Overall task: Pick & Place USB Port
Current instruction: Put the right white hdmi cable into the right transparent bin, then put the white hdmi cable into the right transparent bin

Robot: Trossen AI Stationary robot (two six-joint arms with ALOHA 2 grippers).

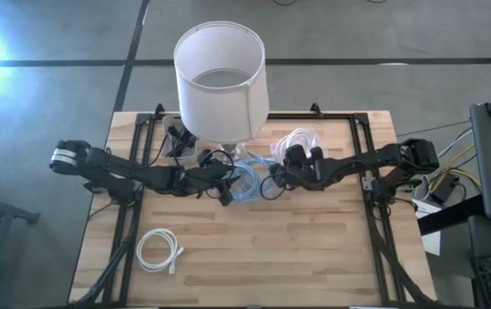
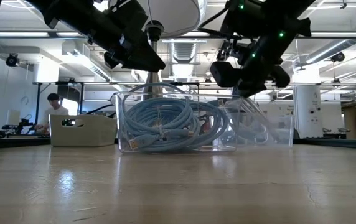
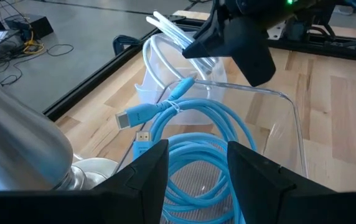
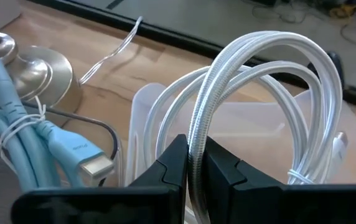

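Dark fingers of the right gripper fill the foreground of the right wrist view, and you see them pinched shut on one strand of the white braided cable. That coil hangs in loops over the frosted bin at the back of the table, near the lamp base.

Note the left gripper: its fingers stand apart and hold nothing, poised directly above the blue cable coil in the clear bin.

Locate the task items as follows:
- White cable: gripped by the right gripper, partly over its bin.
- Blue cable: resting in the clear bin beneath the left gripper.
- A second white coil: lying on the table, well apart from both arms.

Expect these faults:
1. Slippage. You hold only one strand; the loose loops may sag, and the braid may slide through the pads during a lift.
2. Snagging. The white loops hang close to the bin wall, so a trailing loop could catch the rim and drag or tip the bin.
3. Collision. Both grippers work near each other beside the lamp; a wide swing could strike the other arm or the lamp.
4. Entanglement. The blue connector lies just beside the white loops and may be carried along.
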